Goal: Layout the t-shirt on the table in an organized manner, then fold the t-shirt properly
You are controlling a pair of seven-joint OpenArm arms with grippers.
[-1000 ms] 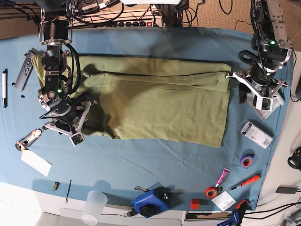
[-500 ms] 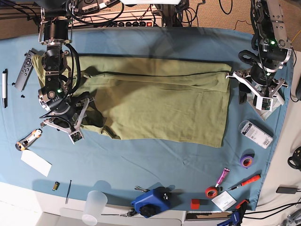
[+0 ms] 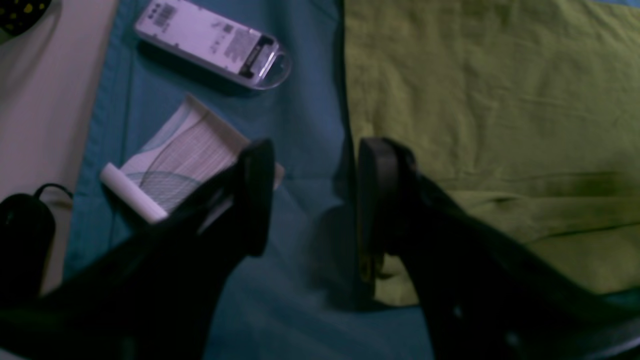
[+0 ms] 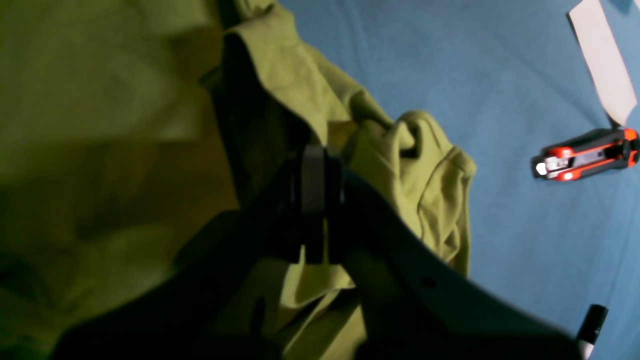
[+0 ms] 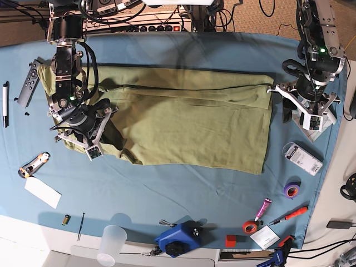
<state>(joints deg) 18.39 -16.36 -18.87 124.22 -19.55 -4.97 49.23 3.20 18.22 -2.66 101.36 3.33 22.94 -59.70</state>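
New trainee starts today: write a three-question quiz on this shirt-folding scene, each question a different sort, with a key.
1. True or false: the left end effector is shut on the olive-green cotton t-shirt.
2. The right end effector is: A open above the teal-blue table cloth; B shut on the t-shirt; C out of view.
3. Fill in: beside the bunched cloth in the right wrist view lies an orange-and-black ____.

Key: 1 false; 2 B; 3 utility knife.

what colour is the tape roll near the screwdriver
Purple tape roll, clearest in the base view.
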